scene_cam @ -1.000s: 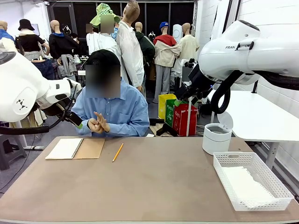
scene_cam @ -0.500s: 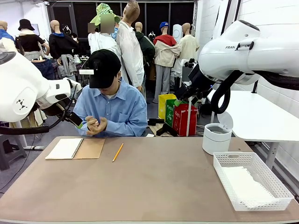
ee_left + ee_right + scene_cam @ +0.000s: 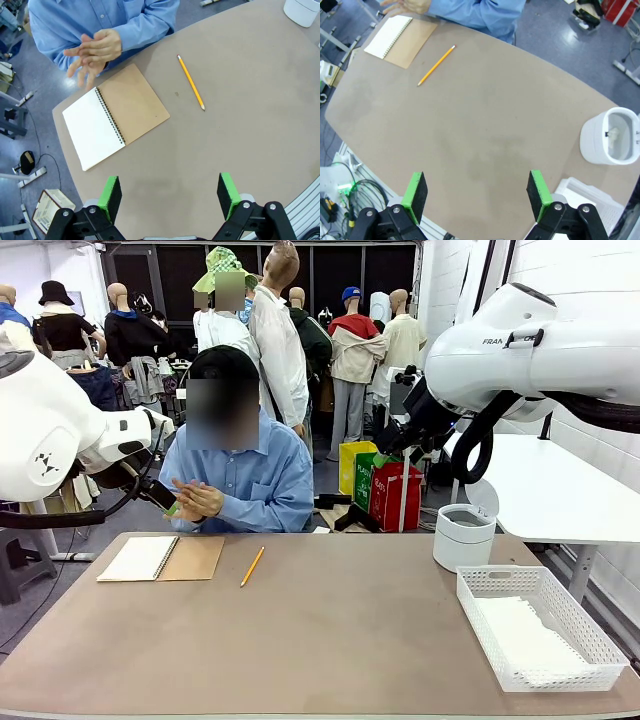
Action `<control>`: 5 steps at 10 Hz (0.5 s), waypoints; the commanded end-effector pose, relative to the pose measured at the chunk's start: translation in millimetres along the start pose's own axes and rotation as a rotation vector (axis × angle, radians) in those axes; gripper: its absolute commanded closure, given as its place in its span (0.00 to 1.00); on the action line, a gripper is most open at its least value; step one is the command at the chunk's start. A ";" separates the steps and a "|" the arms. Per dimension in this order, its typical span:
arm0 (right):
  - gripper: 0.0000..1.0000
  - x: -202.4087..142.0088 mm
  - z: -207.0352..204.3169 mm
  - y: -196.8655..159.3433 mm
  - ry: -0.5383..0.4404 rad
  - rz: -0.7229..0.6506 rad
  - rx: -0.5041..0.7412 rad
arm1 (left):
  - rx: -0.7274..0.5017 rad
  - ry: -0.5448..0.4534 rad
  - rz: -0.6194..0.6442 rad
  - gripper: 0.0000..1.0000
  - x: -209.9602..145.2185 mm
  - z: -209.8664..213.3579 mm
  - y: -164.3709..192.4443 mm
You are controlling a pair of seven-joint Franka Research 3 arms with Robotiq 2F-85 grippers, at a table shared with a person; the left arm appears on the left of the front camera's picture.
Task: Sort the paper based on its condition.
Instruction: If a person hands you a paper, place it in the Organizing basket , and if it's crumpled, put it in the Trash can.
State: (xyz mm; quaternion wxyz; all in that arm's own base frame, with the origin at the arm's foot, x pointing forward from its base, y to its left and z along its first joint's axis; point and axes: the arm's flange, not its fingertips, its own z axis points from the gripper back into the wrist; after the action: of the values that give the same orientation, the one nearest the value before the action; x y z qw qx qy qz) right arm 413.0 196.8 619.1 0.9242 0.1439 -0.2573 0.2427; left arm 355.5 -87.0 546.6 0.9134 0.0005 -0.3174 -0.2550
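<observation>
Bright, even room light, hardly a shadow on the table (image 3: 330, 630). Both wrist views bow at the edges, and there, the person's hands (image 3: 94, 49) smear with motion blur.

Middle and near side of the worktop (image 3: 340, 640) are lying bare, leaving wide passage. Spiral notebook (image 3: 160, 558) and pencil (image 3: 252, 566) are sitting far left, person's hands (image 3: 196, 501) hovering just behind. White bin (image 3: 464, 537) and lattice basket (image 3: 560, 676) are blocking the right side.
</observation>
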 end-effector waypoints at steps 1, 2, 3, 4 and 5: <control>0.00 -0.1 0.5 0.1 0.004 0.001 0.000 | -0.001 -0.001 0.003 0.00 -0.1 0.4 1.3; 0.00 -0.1 0.5 0.1 0.004 0.001 0.000 | -0.001 -0.001 0.003 0.00 -0.1 0.4 1.3; 0.00 -0.1 0.5 0.1 0.004 0.001 0.000 | -0.001 -0.001 0.003 0.00 -0.1 0.4 1.3; 0.00 -0.1 0.5 0.1 0.004 0.001 0.000 | -0.001 -0.001 0.003 0.00 -0.1 0.4 1.3; 0.00 -0.1 0.5 0.1 0.004 0.001 0.000 | -0.001 -0.001 0.003 0.00 -0.1 0.4 1.3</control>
State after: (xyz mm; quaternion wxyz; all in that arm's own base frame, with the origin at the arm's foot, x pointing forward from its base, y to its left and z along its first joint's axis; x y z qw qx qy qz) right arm 413.0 196.8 619.1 0.9242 0.1439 -0.2573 0.2427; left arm 355.5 -87.0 546.6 0.9134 0.0005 -0.3174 -0.2550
